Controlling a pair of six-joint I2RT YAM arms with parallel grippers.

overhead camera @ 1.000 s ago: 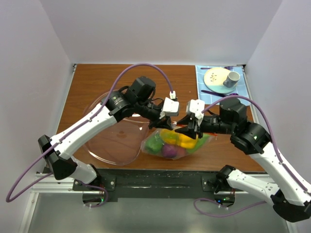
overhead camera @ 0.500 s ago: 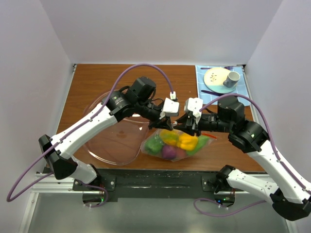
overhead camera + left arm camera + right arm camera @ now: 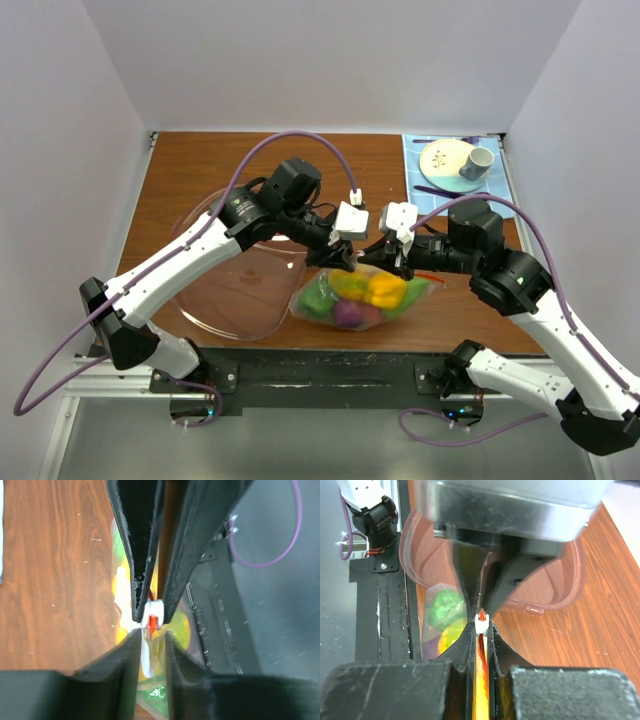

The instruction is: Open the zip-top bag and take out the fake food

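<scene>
The zip-top bag (image 3: 299,304) lies at the table's near edge, with the fake food inside: a yellow piece (image 3: 380,291), a green one (image 3: 318,297) and a purple one (image 3: 348,313). My left gripper (image 3: 342,262) and right gripper (image 3: 380,262) meet tip to tip over the bag's top. In the right wrist view my right gripper (image 3: 481,628) is shut on the white slider (image 3: 481,624) and the orange-red zip strip (image 3: 483,652). In the left wrist view my left gripper (image 3: 151,634) is opening at the bag's clear plastic just beside the slider (image 3: 154,614).
A large clear pinkish bowl (image 3: 225,290) sits left of the bag, under my left arm; its rim shows in the right wrist view (image 3: 560,580). A blue mat (image 3: 425,180) with a plate (image 3: 445,158) and a cup (image 3: 476,162) is at the far right.
My right gripper has shifted only very slightly. The left arm has hardly moved.
</scene>
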